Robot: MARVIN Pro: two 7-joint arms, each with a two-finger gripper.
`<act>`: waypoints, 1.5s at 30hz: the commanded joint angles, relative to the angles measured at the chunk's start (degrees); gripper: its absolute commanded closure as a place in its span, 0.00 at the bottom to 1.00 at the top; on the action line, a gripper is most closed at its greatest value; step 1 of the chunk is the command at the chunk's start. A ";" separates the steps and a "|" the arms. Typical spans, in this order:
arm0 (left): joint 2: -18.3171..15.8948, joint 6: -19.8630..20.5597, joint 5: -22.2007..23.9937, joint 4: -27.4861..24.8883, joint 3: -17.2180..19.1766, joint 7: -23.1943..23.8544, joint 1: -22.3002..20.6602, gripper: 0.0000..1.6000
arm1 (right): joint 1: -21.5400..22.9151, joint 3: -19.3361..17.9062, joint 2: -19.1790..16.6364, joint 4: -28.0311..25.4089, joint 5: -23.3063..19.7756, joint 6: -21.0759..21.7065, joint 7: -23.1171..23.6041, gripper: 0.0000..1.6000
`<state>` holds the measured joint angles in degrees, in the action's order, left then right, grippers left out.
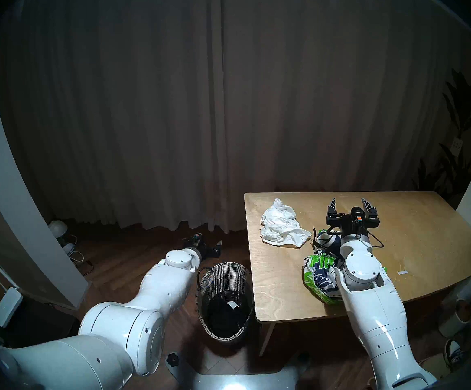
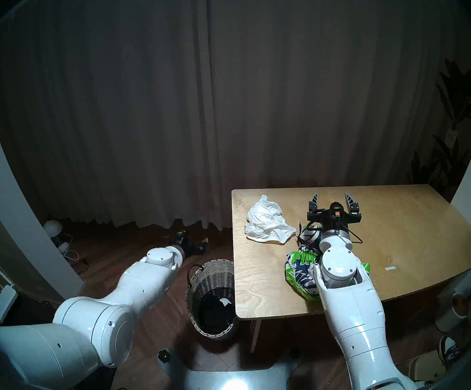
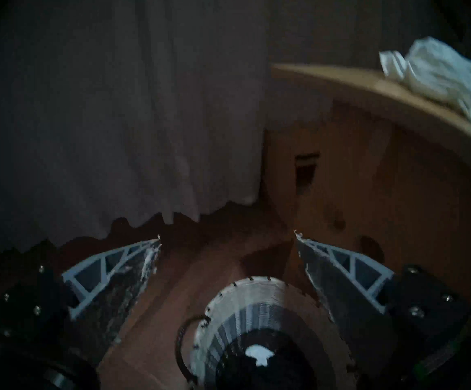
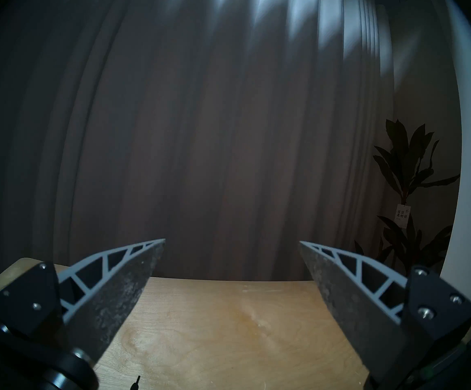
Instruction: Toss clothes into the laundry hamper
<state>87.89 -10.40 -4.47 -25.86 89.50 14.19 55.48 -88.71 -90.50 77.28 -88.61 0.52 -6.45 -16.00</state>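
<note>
Two garments are left on your worktop (image 1: 425, 240): the white garment (image 1: 282, 223) near the far left corner, and the leaf-print garment (image 1: 320, 271) just beside it, partly under your right arm. The black garment (image 1: 225, 310) already lies in the laundry hamper (image 1: 223, 277), which stands on the floor against the worktop's left edge, probably so drops stay short. Your right tool (image 1: 352, 202) hangs spread wide and empty beyond the print, seemingly overshooting it. Your left tool (image 3: 225, 237) is wide and empty too, above the hamper.
</note>
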 commanded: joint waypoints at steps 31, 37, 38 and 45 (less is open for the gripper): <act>-6.17 -15.35 9.31 -24.72 10.01 6.23 13.27 0.00 | 18.03 13.78 10.42 19.16 -6.38 25.61 5.36 0.00; -5.94 -16.51 10.51 -29.38 10.59 7.61 16.48 0.00 | 21.79 14.17 10.66 24.26 -5.99 30.23 4.08 0.00; -5.95 -16.80 10.69 -28.89 10.65 7.82 16.45 0.00 | 21.31 14.06 10.82 24.04 -5.83 30.50 3.91 0.00; -5.50 -17.53 12.13 -35.41 11.30 9.26 20.63 0.00 | 25.70 15.21 12.47 27.97 -5.32 33.73 3.10 1.00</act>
<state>81.81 -26.15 6.24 -53.77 100.34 21.99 72.55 -69.04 -76.02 87.62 -63.36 -5.31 24.01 -12.10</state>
